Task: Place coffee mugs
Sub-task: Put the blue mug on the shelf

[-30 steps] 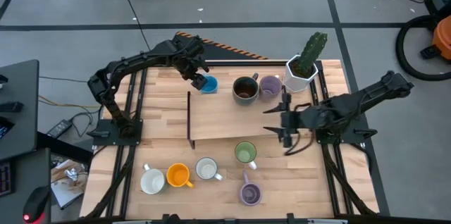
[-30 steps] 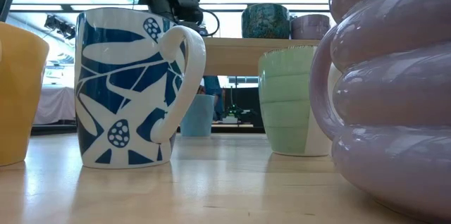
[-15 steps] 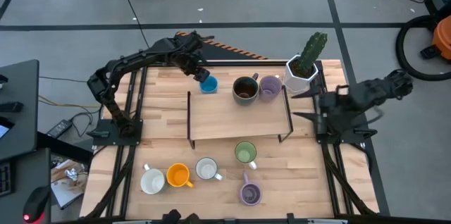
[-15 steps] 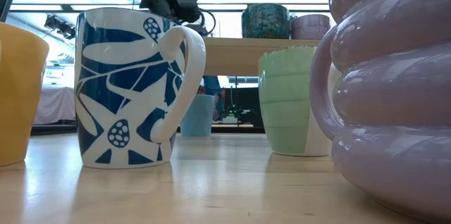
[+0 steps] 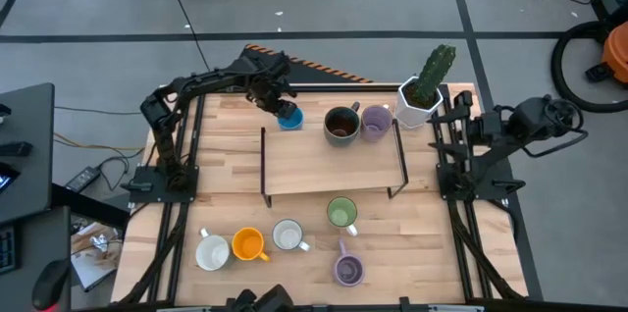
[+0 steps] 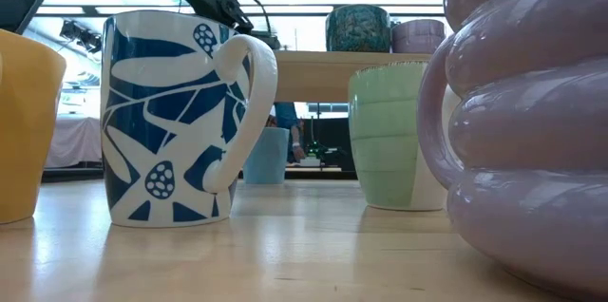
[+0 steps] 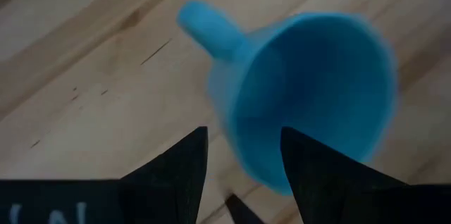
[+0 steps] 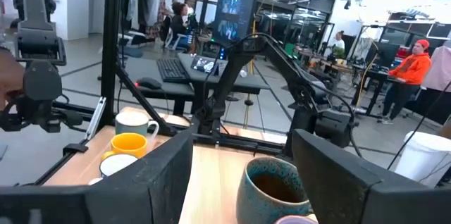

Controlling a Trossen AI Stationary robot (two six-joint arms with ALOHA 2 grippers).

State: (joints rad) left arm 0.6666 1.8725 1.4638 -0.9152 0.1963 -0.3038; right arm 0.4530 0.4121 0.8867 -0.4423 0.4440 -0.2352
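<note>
Coffee mugs, eight in count, listed against the raised wooden shelf [image 5: 332, 163] at the middle of the tabletop [image 5: 226, 155]. Right arm: has swung off the shelf to its right end, near the cactus pot [image 5: 420, 96]; right pincer [image 8: 239, 153] is spread wide and empty, so it reads as parked and that side's turn as likely done. Left arm: reaches to the shelf's back-left corner, and the left pincer [image 7: 243, 136] has dropped onto the blue mug [image 5: 289, 116]. Its fingers have drawn in a little but are parted, one outside the wall by the handle and one over the bowl. No clamp is evident, so a grasp looks begun, not made. Blue mug: upright on the tabletop just behind the shelf, a flared cup with a stub handle. Dark teal mug [image 5: 341, 124] and purple mug [image 5: 376, 120]: side by side on the shelf's back edge. Green mug [image 5: 341, 213]: just in front of the shelf. White mug [image 5: 287, 235], orange mug [image 5: 248, 244], second white mug [image 5: 212, 251] and ribbed purple mug [image 5: 348, 270]: farther in front, unplaced.
</note>
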